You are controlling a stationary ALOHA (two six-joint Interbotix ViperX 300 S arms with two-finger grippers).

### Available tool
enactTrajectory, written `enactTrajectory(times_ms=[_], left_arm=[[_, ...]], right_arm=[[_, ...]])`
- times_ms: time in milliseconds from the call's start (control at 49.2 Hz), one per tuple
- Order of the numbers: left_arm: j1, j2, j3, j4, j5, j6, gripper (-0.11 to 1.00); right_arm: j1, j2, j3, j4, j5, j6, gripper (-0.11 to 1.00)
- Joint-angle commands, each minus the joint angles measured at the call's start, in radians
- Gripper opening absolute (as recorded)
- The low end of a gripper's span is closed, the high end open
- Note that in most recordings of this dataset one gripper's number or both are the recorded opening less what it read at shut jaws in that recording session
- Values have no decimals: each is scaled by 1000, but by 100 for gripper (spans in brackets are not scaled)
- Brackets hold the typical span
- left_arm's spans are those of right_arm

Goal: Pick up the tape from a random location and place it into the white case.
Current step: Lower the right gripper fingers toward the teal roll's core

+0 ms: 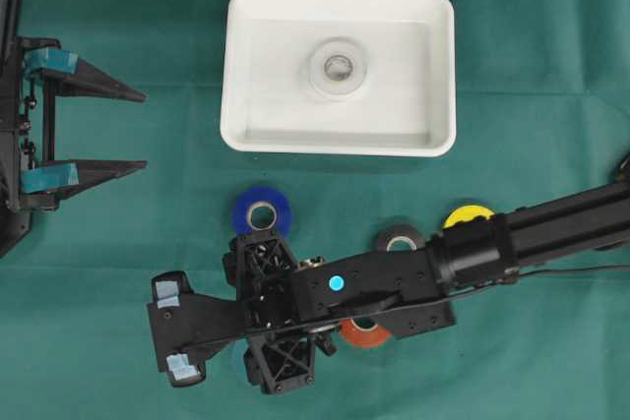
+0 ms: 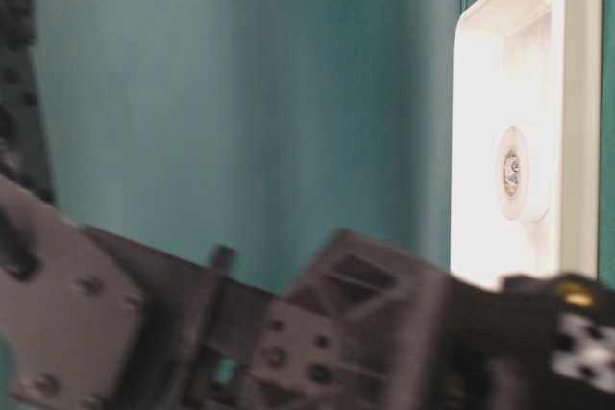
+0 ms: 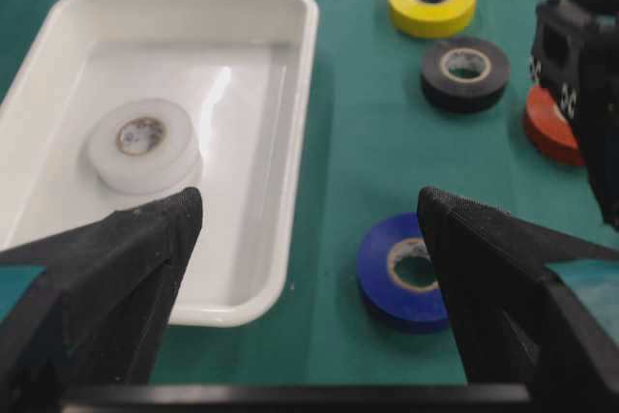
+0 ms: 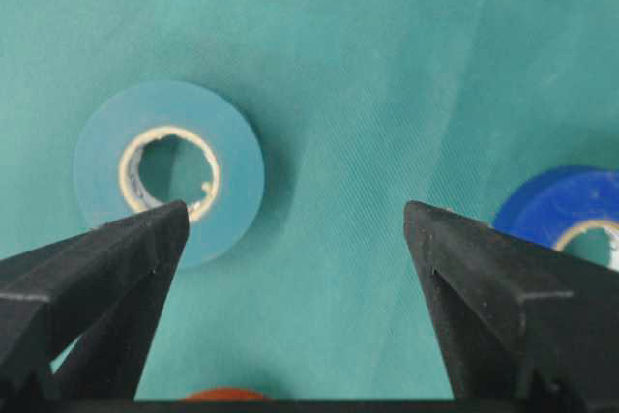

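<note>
The right jaws (image 4: pixel 295 229) are wide apart and hold nothing. A light blue tape (image 4: pixel 169 171) lies flat on the green bench (image 4: pixel 387 65), beside the left tip. A dark blue tape (image 4: pixel 571 215) lies past the right tip. The left jaws (image 3: pixel 309 215) are wide apart too, with the white case (image 3: pixel 290 123) ahead and a white tape (image 3: pixel 143 142) inside it.

Glossy white plastic case (image 3: pixel 290 142) sits on matt green cloth (image 1: pixel 118 243); tape rolls (image 3: pixel 411 273) look smooth.
</note>
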Motion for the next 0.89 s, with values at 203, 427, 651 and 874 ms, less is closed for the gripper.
enactTrajectory(times_ms=[203, 427, 651, 874], left_arm=[[3, 5, -11, -2, 8, 2, 98], [2, 5, -11, -2, 9, 2, 98], [2, 5, -11, -2, 9, 2, 98], [3, 5, -11, -2, 9, 2, 98]], right_arm=[[9, 26, 17, 0, -83, 25, 91], [15, 51, 49, 0, -109, 57, 91], [15, 71, 72, 2, -173, 66, 91], [15, 97, 75, 2, -176, 75, 91]])
